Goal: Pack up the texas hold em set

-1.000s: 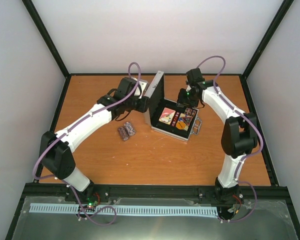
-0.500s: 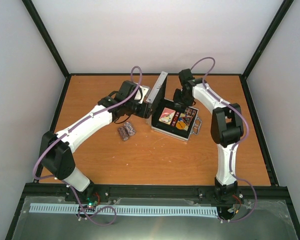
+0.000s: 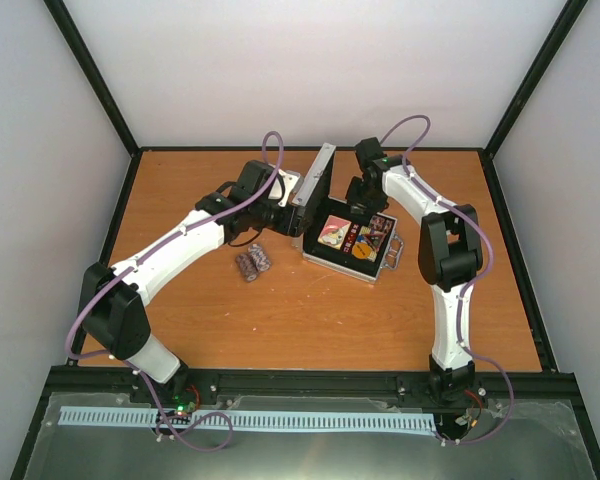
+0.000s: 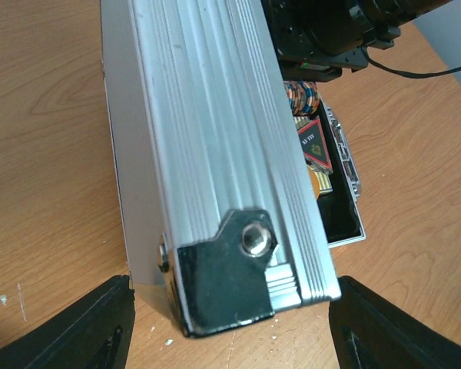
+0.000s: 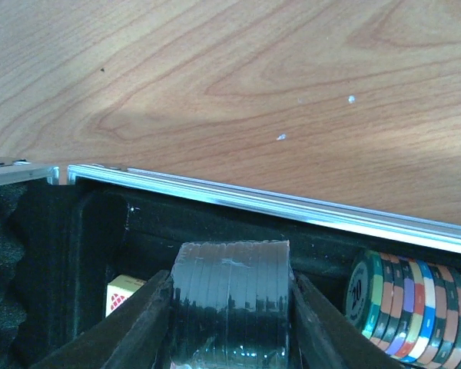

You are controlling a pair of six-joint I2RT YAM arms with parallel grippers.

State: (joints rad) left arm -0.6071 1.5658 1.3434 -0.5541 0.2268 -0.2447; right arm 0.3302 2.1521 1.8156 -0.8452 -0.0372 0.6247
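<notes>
1. Bench (image 3: pixel 310 330): your two arms are bolted at its near edge, and both reach toward its middle.
2. Loose items: two wrapped chip stacks (image 3: pixel 252 262) lie side by side on the bench, near the case's left side but apart from it.
3. Set location: the silver case (image 3: pixel 340 268) sits open at mid-bench with its handle (image 3: pixel 393 253) on the right. A dark red-edged triangle (image 4: pixel 313 142) lies in the black lining.
4. Left gripper (image 3: pixel 288 212): released. Its fingers (image 4: pixel 92 323) stand wide on either side of the lid (image 4: pixel 215 138), at its lower corner. The lid stands nearly upright.
5. Right gripper (image 3: pixel 360 208): clenched on a grey wrapped stack (image 5: pixel 230 300) inside the case, one finger on each end. A striped chip stack (image 5: pixel 403 307) lies just beside it. A small red-and-cream piece (image 5: pixel 123 296) on the other side is too hidden to identify.
</notes>
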